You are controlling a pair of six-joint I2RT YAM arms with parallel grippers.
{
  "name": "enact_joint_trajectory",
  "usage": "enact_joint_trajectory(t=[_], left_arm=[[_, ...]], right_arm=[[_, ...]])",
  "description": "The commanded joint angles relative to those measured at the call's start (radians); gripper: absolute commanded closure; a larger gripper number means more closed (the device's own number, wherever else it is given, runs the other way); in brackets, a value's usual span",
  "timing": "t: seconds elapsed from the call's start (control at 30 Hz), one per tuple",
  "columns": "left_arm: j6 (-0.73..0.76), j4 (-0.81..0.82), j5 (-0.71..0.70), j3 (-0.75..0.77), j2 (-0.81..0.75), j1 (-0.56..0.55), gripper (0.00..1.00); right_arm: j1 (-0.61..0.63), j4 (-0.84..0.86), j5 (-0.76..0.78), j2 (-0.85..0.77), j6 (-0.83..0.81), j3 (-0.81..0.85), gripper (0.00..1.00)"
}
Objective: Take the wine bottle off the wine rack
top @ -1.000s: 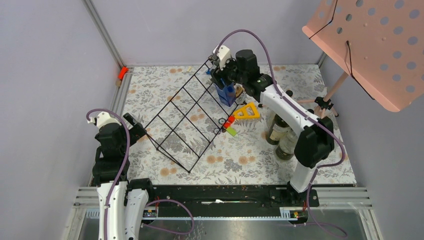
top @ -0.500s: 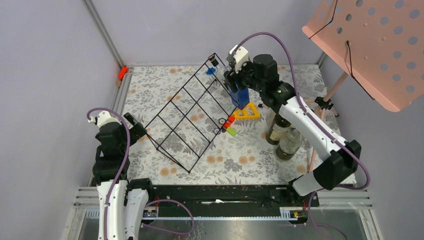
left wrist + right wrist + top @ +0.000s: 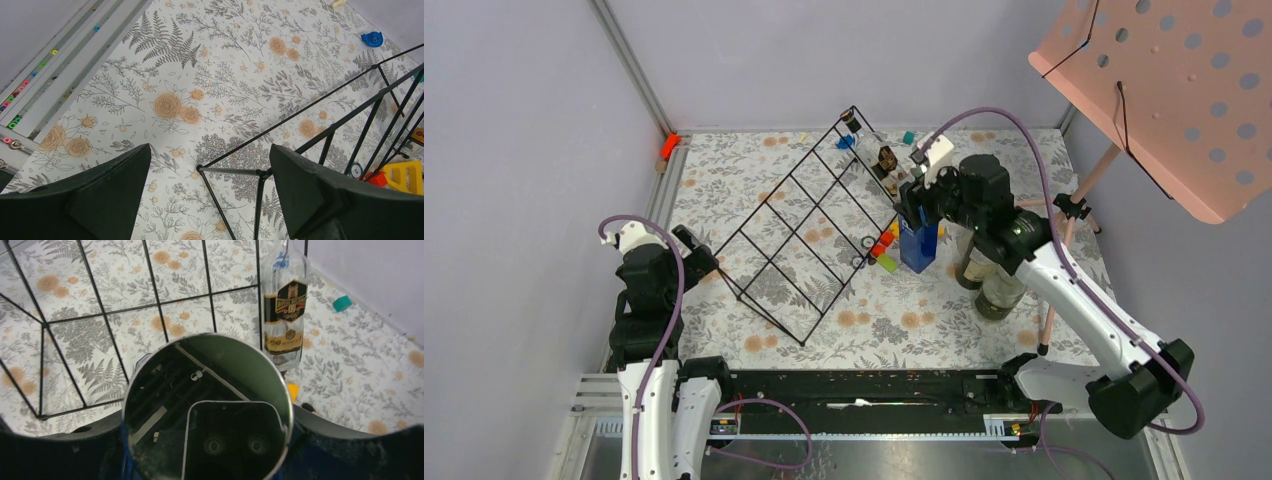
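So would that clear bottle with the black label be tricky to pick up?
Probably slippery: the clear bottle looks like smooth glass. Likely breakable if dropped. Its round body, by the wine rack, might roll when nudged.

We are seeing one black-and-gold label on the wine bottle [image 3: 285, 315]; we are failing to read its lettering.

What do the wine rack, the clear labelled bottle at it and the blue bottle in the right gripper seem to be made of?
Wine rack: probably metal wire, matt black; slim straight rods.
Clear bottle: glossy glass, see-through, with a black-gold label, probably paper.
Blue bottle, in the right gripper: shiny blue, mirror-like round end reflecting the gripper; glass or metal, unclear.
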Motion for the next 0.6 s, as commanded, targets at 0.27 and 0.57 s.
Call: enact_joint_trajectory(t=[0.27,0.57], left_arm=[[0.017,0.056,0.024,-0.001,0.012,0.005,0.01],[0.018,0.056,0.029,0.001,0.014,0.005,0.01]], right_arm=[[0.018,0.232,-0.013,-0.266,0.132,-0.239,1.0],[0.018,0.384,0.061,-0.343,0.093,-0.44,1.0]])
